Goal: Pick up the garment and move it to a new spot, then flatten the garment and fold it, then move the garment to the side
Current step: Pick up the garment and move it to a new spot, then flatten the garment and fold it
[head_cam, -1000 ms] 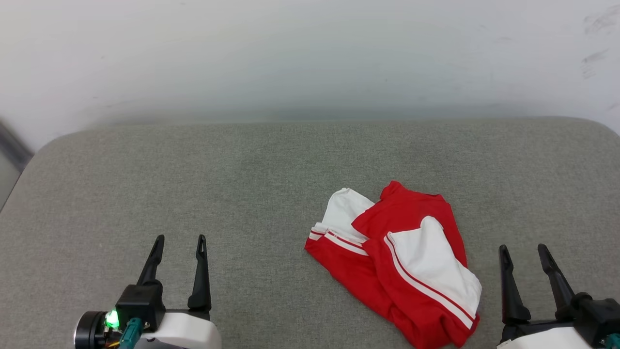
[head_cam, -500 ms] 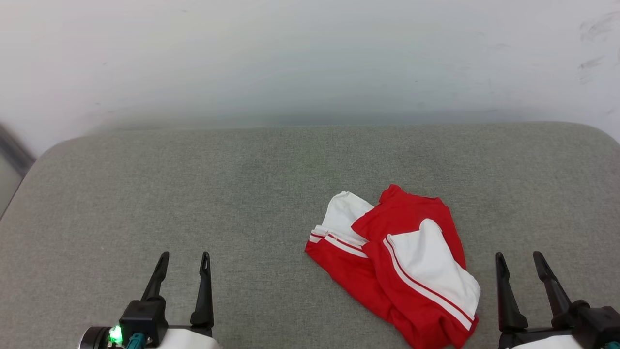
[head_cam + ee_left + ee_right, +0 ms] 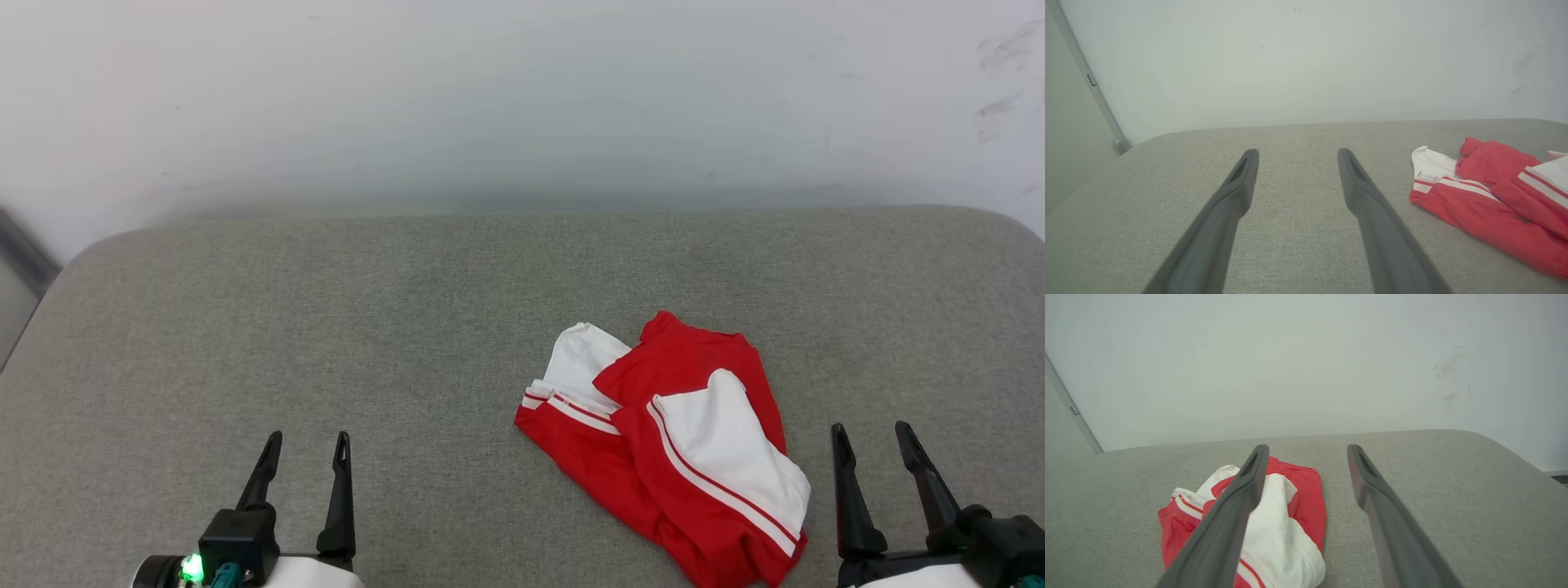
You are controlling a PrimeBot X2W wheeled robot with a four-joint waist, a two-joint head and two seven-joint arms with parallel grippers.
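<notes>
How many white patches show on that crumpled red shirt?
2. The far white sleeve pokes out at the shirt's left edge; the near white sleeve lies on top, toward the right. Folds may hide more.

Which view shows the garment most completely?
The head view: nearly the whole garment lies unobstructed on the grey cushion. The left wrist view cuts it off at the frame edge; in the right wrist view the right gripper overlaps it.
</notes>
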